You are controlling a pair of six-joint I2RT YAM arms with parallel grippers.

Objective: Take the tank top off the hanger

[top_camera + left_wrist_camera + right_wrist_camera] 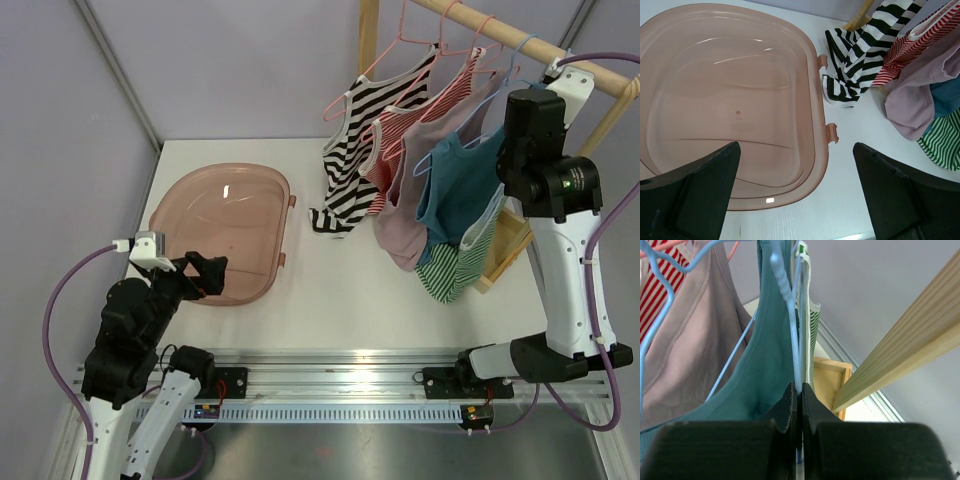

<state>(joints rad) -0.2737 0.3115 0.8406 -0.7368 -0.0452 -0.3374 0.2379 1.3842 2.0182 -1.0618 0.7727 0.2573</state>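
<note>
Pinching the blue hanger beside the teal tank top (765, 375), upper right on the rack (520, 40), right gripper (798, 390) looks clamped tight; left gripper (796, 147) sits wide. Next: lift the hanger off the rack.

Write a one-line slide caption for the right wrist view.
Right gripper shut on the blue hanger carrying the green-striped tank top.

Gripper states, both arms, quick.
Left gripper: open, holding nothing, by the pink tub.
Right gripper: shut on the blue hanger beside the teal tank top.
</note>
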